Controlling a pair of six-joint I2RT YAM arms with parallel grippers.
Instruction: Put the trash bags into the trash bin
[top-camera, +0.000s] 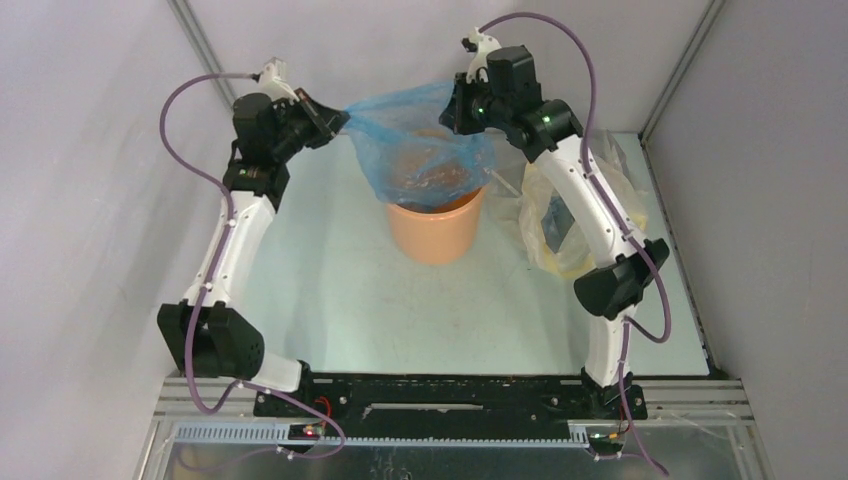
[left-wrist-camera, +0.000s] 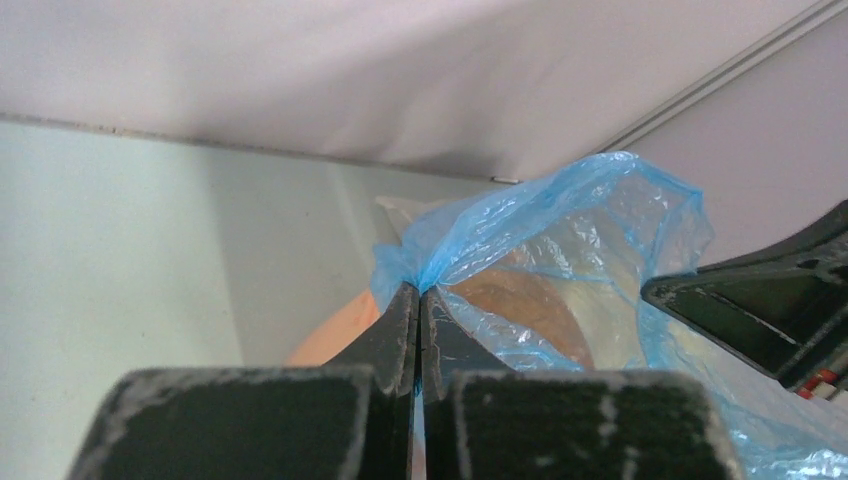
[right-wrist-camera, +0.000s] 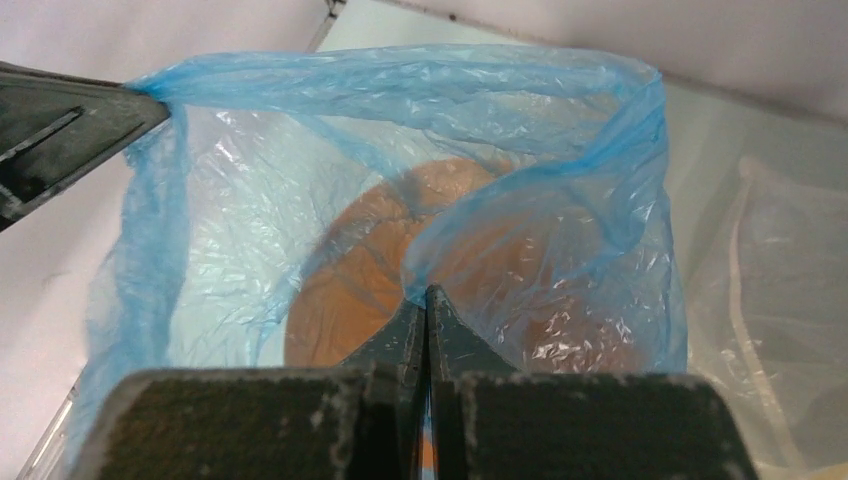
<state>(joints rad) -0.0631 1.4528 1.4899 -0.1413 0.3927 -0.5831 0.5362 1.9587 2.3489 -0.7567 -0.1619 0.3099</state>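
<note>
The pale green worktop (top-camera: 330, 300) fills the middle of the top view, with grey-white walls (top-camera: 90, 200) closing it in on three sides. The left arm (top-camera: 235, 235) and the right arm (top-camera: 600, 200) rise from the near edge and bend inward toward the far half of the worktop. A yellowish-clear bag (top-camera: 545, 225) lies crumpled on the worktop under the right arm, just beside the trash bin (top-camera: 435, 232). The bin is a round orange-tan bucket that stands upright at the far middle, between the two arms. Over it hangs the trash bag (top-camera: 420, 140), a thin, crinkly light-blue film stretched out in the air between the two tools with its mouth pulled open. Its lower part sags down onto the bin's mouth and covers the far rim, while the near rim stays bare. The orange of the bin shows through the film in both wrist views, though how far the bag reaches inside cannot be told. The left tool (left-wrist-camera: 420, 292) has its jaws pressed tight together on a bunched corner of the bag's rim at the left side. The right tool (right-wrist-camera: 425, 293) is likewise closed, pinching a fold of the blue film on the opposite side of the opening.
</note>
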